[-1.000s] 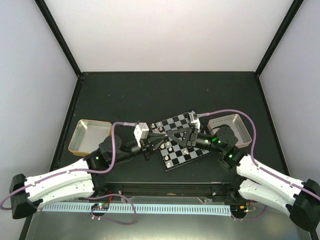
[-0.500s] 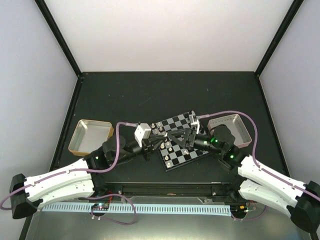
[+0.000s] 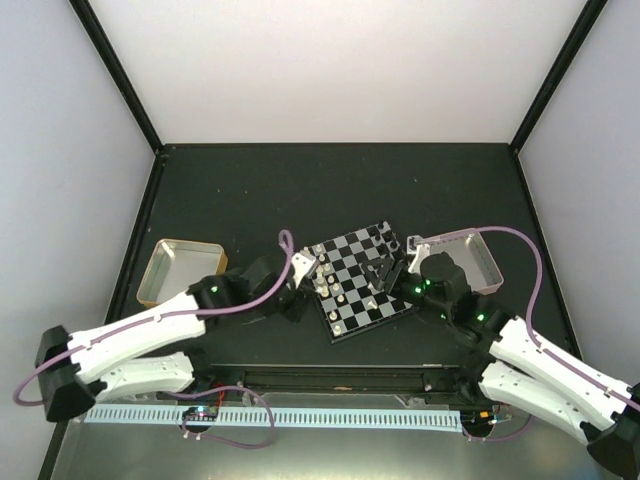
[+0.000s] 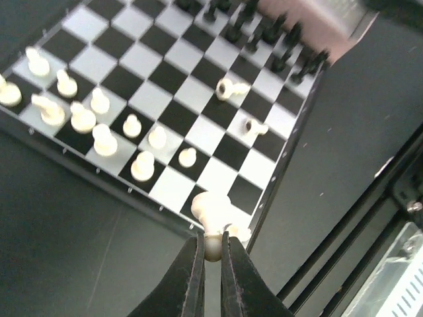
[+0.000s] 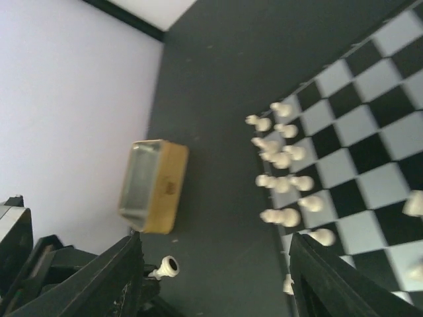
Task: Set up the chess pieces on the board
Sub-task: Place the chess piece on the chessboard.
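Observation:
The board [image 3: 362, 283] lies skewed at mid-table. Cream-white chess pieces [image 3: 325, 285] crowd its left side; black ones [image 4: 264, 33] line the far side. Two white pieces [image 4: 228, 88] lie tipped over on the squares. My left gripper [image 4: 211, 249] is shut on a cream-white chess piece [image 4: 211, 214], held above the board's near left corner. In the top view the left gripper [image 3: 308, 308] sits just off the board's left edge. My right gripper [image 5: 218, 271] is open with nothing between its fingers [image 5: 112, 277], and it hangs over the board's right half [image 3: 385, 275].
A metal tray [image 3: 180, 270] with gold sides stands left of the board, and shows in the right wrist view [image 5: 152, 185] too. A pinkish tray [image 3: 465, 258] sits right of the board. A rail [image 3: 330, 378] runs along the table's near edge.
The two grippers met over the board; now the right one has opened and drawn back to the right. The left one has pulled left and nearer, carrying the white piece.

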Robot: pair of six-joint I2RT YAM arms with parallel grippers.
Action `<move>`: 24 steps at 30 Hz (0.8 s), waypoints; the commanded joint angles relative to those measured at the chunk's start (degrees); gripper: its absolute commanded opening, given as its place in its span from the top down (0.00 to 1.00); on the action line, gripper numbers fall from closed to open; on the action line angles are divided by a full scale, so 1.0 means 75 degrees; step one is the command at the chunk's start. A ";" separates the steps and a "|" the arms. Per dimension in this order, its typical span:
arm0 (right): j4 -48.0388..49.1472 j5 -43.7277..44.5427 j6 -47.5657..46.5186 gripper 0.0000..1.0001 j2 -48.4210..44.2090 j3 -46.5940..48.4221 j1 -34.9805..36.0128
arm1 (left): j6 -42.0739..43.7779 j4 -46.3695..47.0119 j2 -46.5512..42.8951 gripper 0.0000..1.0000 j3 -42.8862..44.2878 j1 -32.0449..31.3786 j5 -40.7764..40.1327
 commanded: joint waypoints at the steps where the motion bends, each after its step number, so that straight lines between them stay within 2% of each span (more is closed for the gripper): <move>1: -0.1216 0.1433 -0.0468 0.38 -0.0245 0.0153 -0.0008 | 0.0032 -0.1782 0.1315 0.99 0.0833 0.0319 0.0778; 7: -0.1961 0.2531 -0.0626 0.38 -0.0607 0.0098 -0.0013 | 0.0535 -0.2676 0.3534 0.98 0.2313 0.0528 0.1259; 12: -0.2437 0.3145 -0.0664 0.38 -0.0966 0.0033 -0.0008 | 0.0768 -0.3020 0.4565 0.98 0.3330 0.0504 0.1851; 18: -0.3161 0.4114 -0.0571 0.38 -0.1552 0.0006 -0.0017 | 0.0902 -0.3603 0.5684 0.98 0.4432 0.0316 0.1786; 24: -0.3281 0.4344 -0.0667 0.38 -0.1870 -0.0147 -0.0007 | 0.0923 -0.3900 0.6539 0.98 0.5043 0.0134 0.1734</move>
